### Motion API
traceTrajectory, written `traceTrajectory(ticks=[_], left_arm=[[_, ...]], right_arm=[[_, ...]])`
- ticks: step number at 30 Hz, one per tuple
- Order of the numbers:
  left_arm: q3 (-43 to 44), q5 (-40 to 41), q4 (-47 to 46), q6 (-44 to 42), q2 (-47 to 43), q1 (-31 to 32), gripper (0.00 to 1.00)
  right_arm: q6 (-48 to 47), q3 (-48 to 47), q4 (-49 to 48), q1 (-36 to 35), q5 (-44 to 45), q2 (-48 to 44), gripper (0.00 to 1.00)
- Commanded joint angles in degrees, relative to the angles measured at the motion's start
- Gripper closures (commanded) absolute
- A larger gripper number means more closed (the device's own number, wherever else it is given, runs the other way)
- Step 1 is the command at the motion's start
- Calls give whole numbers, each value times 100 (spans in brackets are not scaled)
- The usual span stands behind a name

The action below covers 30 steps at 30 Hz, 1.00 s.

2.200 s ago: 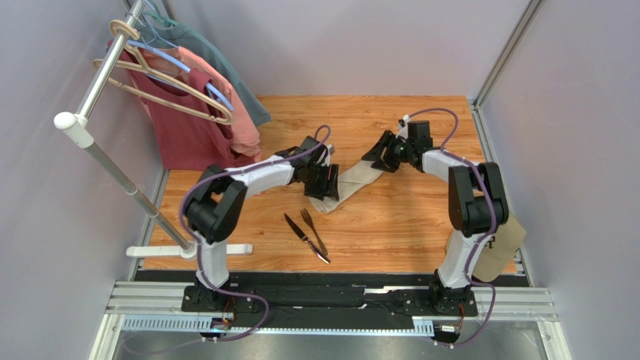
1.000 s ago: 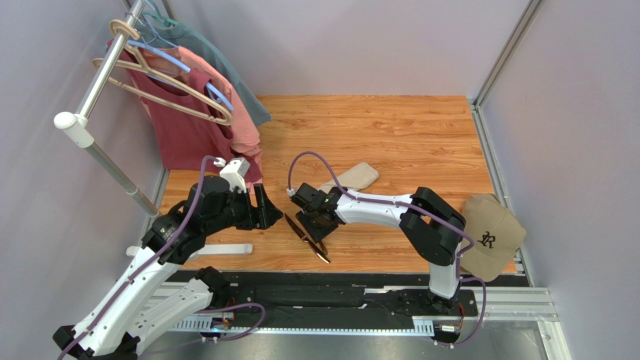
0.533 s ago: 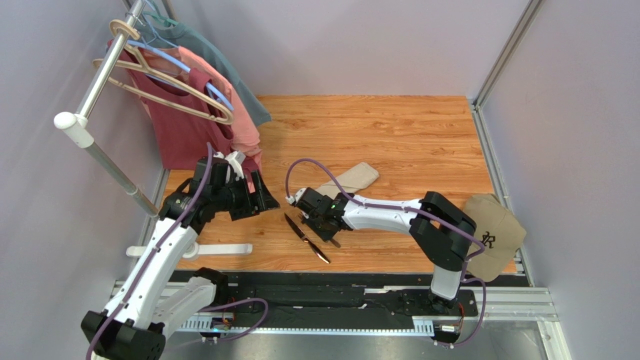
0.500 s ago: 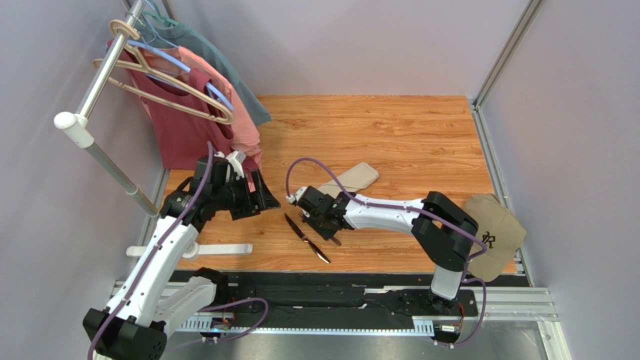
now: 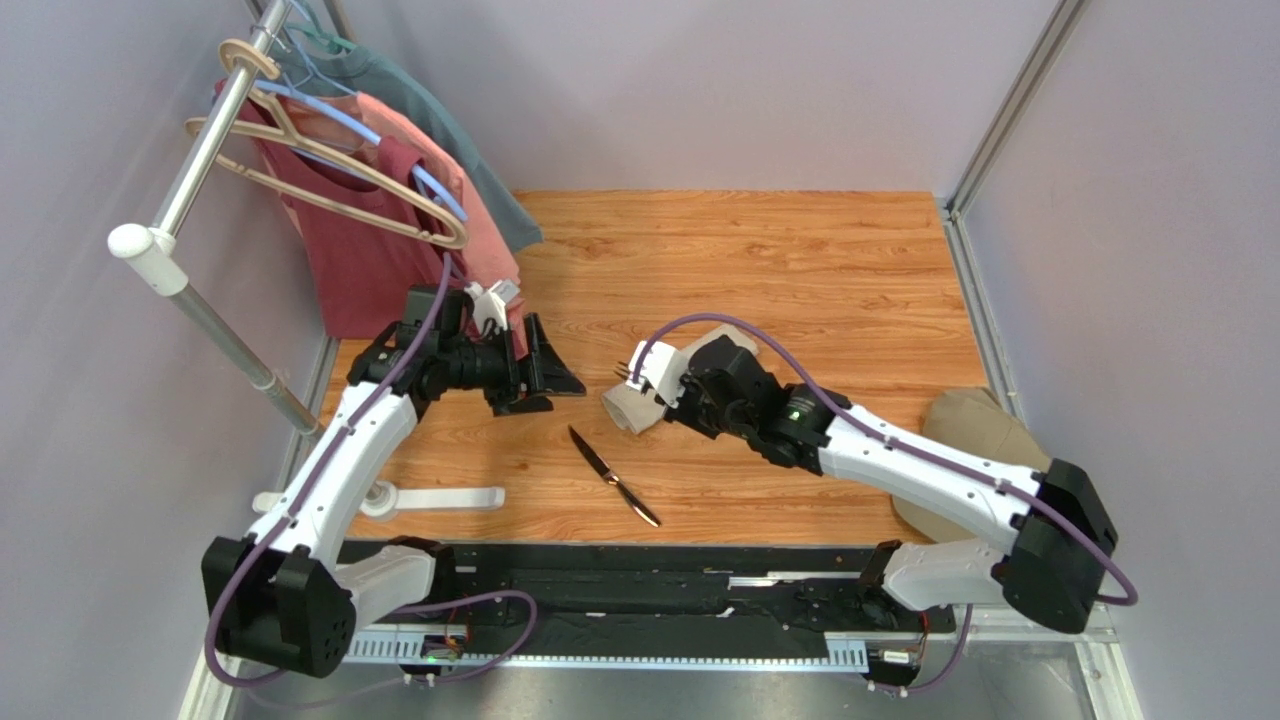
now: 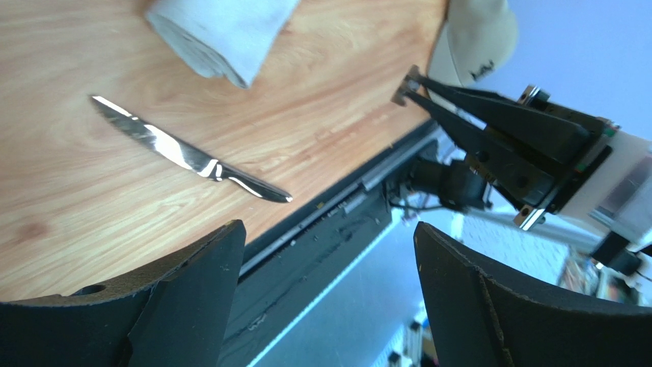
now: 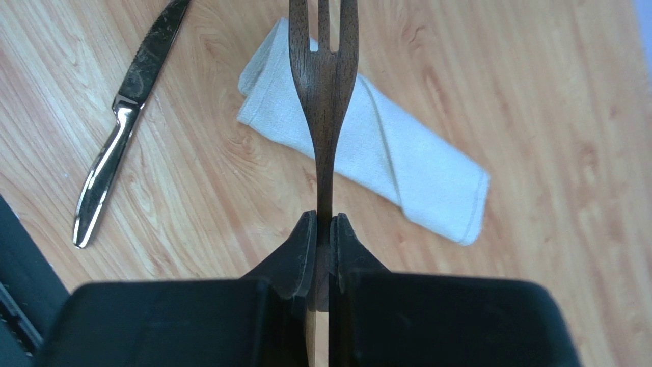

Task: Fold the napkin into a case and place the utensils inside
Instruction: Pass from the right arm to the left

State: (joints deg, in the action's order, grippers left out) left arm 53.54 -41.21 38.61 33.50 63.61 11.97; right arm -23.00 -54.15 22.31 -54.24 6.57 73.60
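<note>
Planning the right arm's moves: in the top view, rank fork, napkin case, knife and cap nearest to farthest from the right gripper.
1. fork, clamped in the right gripper
2. napkin case, right beneath it
3. knife, lower and slightly left
4. cap, far right edge

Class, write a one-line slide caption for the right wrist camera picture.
Fingers of the right gripper shut on the fork over the folded napkin; the knife lies nearby on the wooden table.
</note>
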Motion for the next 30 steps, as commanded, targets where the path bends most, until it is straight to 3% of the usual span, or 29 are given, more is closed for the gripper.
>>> traceTrajectory(ticks=[1,6,16,18,20,22,26,29,30], left_arm=[[-124,-1282,-617,-230,318,42,10],[-133,-1531,-1066,-168,581,289,12],[-28,-1258,-1488,-10,1416,772,37],[7,-1266,-1558,-27,1504,790,38],[7,-1389,-1759,34,1627,825,48],[25,-1460,-1892,174,1724,842,68],[51,-1496,-2199,350,1874,869,94],[-176,-672,-2506,727,1568,869,100],[-377,-356,-2568,981,1453,869,100]], right_arm=[[-1091,98,-34,10,-305,-373,100],[-1417,-113,450,10,-578,-382,100],[-1452,-140,433,-8,-1114,-399,100],[-1470,-96,389,-8,-1219,-426,100],[-1470,-131,363,-8,-1263,-417,100],[-1479,-131,336,-8,-1272,-382,100],[-1383,-149,127,1,-1255,-250,99],[-147,-148,-453,570,-815,-110,56],[240,-314,-481,885,-1224,30,51]])
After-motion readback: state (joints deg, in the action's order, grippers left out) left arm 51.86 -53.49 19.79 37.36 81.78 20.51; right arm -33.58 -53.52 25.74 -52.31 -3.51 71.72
